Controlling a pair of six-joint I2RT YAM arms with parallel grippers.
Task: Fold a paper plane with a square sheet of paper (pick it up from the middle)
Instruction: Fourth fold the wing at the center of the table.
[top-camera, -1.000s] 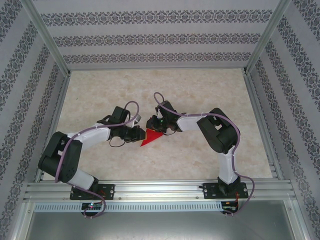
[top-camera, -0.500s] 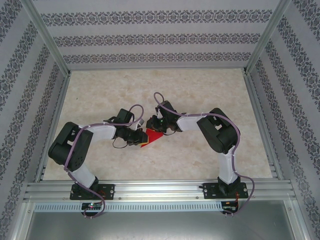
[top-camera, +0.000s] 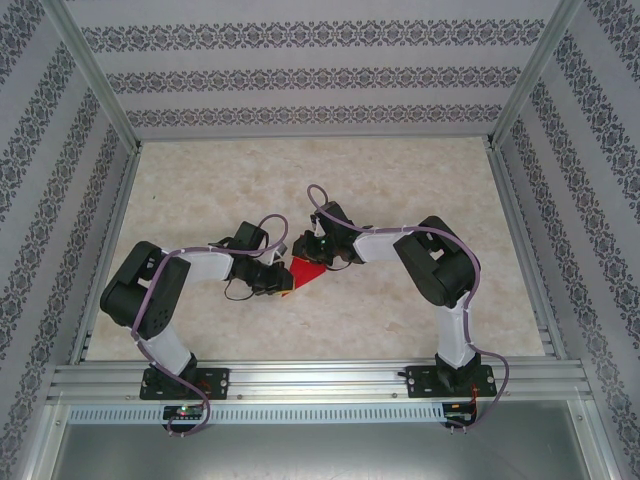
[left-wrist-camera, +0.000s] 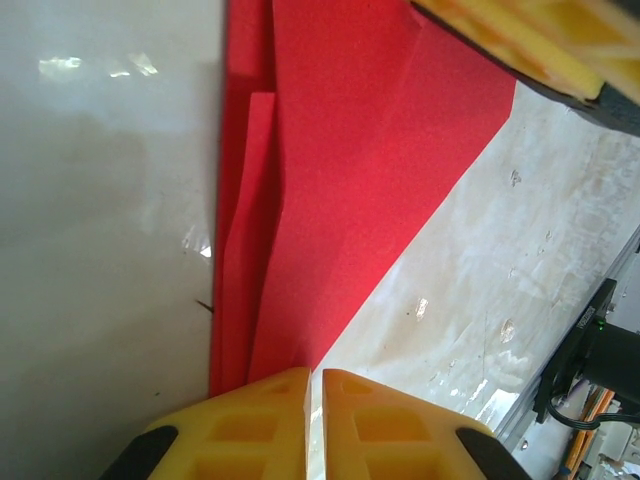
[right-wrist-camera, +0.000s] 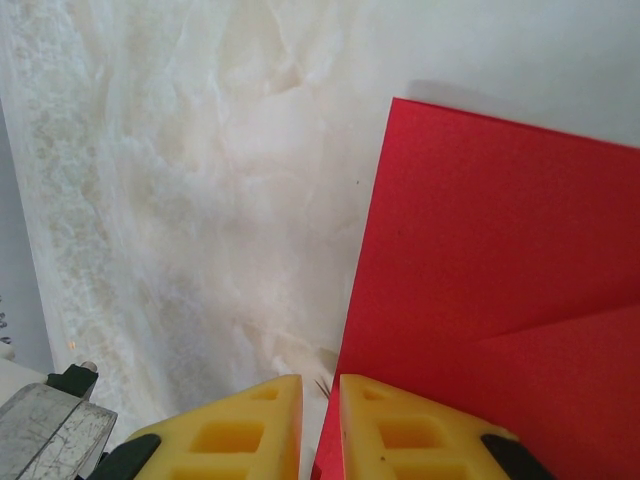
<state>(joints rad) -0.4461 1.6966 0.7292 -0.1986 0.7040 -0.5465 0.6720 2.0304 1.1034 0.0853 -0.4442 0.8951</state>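
The square sheet of paper (top-camera: 309, 275) is bright red and lies on the table, folded into a pointed wedge with layered flaps (left-wrist-camera: 350, 150). My left gripper (top-camera: 284, 281) stands at its left end. Its yellow fingers are shut to a thin slit (left-wrist-camera: 314, 378) and point down at the wedge's narrow tip. My right gripper (top-camera: 313, 256) stands at the sheet's far corner, also shut to a narrow gap (right-wrist-camera: 320, 385). One finger rests over the red paper (right-wrist-camera: 500, 230) and the other over bare table. That gripper's yellow finger (left-wrist-camera: 530, 40) shows on the paper in the left wrist view.
The marble-look table (top-camera: 400, 190) stretches wide behind and to both sides of the arms. Patterned walls and aluminium posts (top-camera: 512, 100) close it in. A metal rail (top-camera: 320, 380) carries both arm bases along the near edge.
My left arm has come down and its elbow has drawn in, bringing its gripper onto the sheet's left end. The right arm and the paper have stayed put.
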